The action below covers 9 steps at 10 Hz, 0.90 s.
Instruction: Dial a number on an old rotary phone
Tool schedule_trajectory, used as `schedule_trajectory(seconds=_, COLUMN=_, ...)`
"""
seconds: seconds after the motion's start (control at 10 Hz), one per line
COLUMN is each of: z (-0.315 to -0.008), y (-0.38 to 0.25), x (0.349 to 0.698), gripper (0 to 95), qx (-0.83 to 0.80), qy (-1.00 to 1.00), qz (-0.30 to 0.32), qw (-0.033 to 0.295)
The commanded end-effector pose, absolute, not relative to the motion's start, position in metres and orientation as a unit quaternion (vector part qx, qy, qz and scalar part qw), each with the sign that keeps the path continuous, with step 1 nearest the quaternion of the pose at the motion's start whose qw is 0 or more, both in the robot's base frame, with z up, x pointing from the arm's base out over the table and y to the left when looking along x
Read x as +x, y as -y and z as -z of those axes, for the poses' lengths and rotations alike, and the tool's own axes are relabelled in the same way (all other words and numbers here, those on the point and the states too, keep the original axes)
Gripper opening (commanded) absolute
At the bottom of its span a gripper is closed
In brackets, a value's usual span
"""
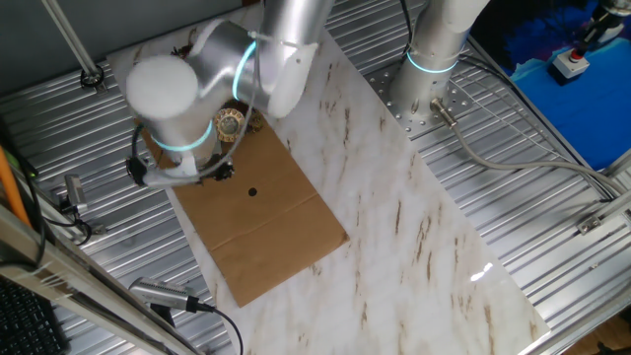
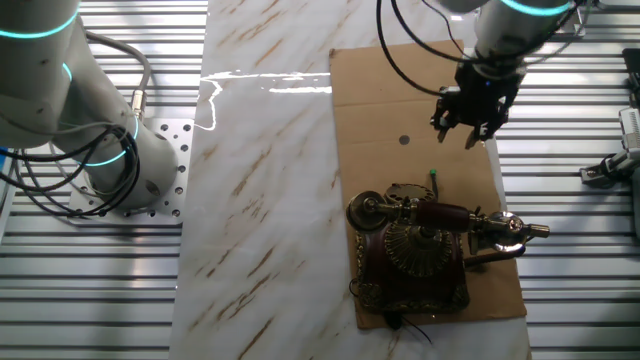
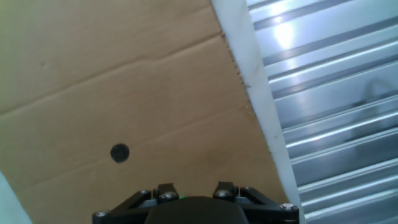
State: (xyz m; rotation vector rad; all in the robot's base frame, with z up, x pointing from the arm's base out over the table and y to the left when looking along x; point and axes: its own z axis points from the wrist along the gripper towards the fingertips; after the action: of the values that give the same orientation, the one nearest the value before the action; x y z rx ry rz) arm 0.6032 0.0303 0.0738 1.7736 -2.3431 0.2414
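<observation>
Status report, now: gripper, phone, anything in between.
Gripper above the cardboard, clear of the phone, holding nothing. Rotary phone untouched, handset on cradle. Nothing blocking the dial.

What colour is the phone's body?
Dark red-brown with gold trim on the phone; clearest in the fixed view where the whole phone sits in front.

The dark red-brown, gold-trimmed old rotary phone (image 2: pixel 412 252) sits upright on cardboard, handset cradled.

White marble table (image 2: pixel 260 200), brown cardboard sheet (image 2: pixel 400 100) flat on it, rotary phone (image 2: pixel 415 250) on cardboard
</observation>
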Motion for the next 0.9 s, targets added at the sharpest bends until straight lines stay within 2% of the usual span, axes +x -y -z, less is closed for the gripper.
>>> schedule_trajectory(seconds=0.1, z=-0.0736, y=-0.0278, x=0.6037, gripper=38.0, qx=0.603, qy=0.684, qz=-0.265, qw=0.313)
schedule_trajectory(seconds=0.4, z=-0.0713, y=-0.0244, x=0.5994, gripper=38.0, qx=0.619, qy=0.667, qz=-0.274, qw=0.312)
schedule_trajectory(seconds=0.6, z=-0.0698, y=-0.0219, x=0.5958, gripper=38.0, qx=0.629, qy=0.679, qz=-0.258, qw=0.276)
schedule_trajectory(seconds=0.7, z=-0.0697, y=-0.0218, x=0.5957, gripper=38.0, qx=0.635, qy=0.699, qz=-0.234, qw=0.231)
schedule_trajectory(seconds=0.9, z=-0.0697, y=-0.0218, x=0.5957, gripper=38.0, qx=0.633, qy=0.729, qz=-0.193, qw=0.178)
